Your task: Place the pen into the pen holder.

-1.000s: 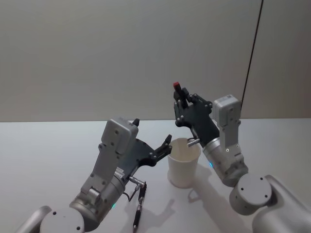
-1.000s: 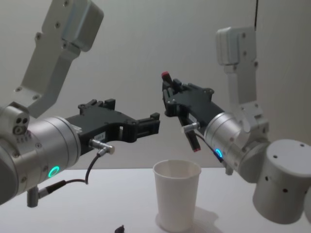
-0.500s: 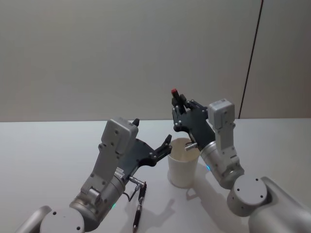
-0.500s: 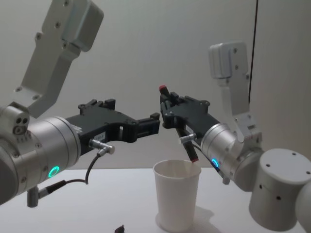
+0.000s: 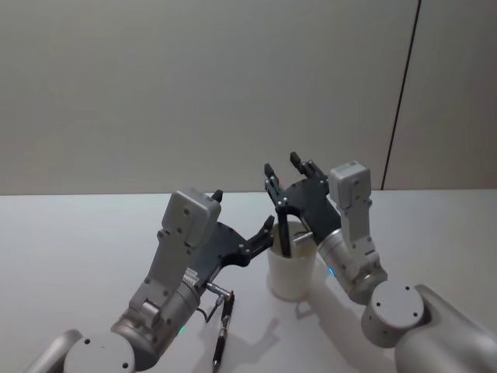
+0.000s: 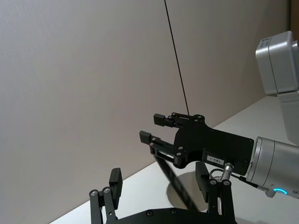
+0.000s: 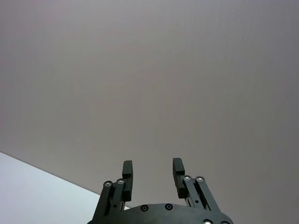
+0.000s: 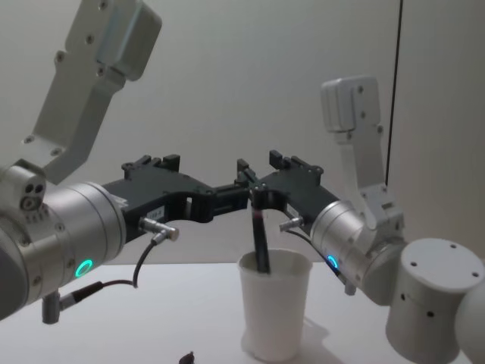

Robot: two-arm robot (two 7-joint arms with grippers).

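The pen (image 8: 260, 241) is a dark stick standing upright inside the pen holder (image 8: 276, 311), a plain white paper cup in the middle of the table. Its upper half rises above the rim (image 5: 286, 231). My right gripper (image 8: 260, 164) hovers just above the pen's top, open, with nothing between its fingers (image 7: 127, 171). My left gripper (image 5: 242, 211) hangs open above cup height just left of the pen holder (image 5: 292, 273), holding nothing. In the left wrist view the pen (image 6: 174, 183) drops below the right gripper (image 6: 156, 128).
A second dark pen (image 5: 224, 325) lies on the white table (image 5: 70, 241) in front of the cup, beside my left arm's cable. A plain wall rises behind the table. A thin black cord (image 5: 401, 101) hangs at the back right.
My right gripper has come down and to the left over the cup and opened. The pen it held has dropped into the cup. The left arm has not moved.
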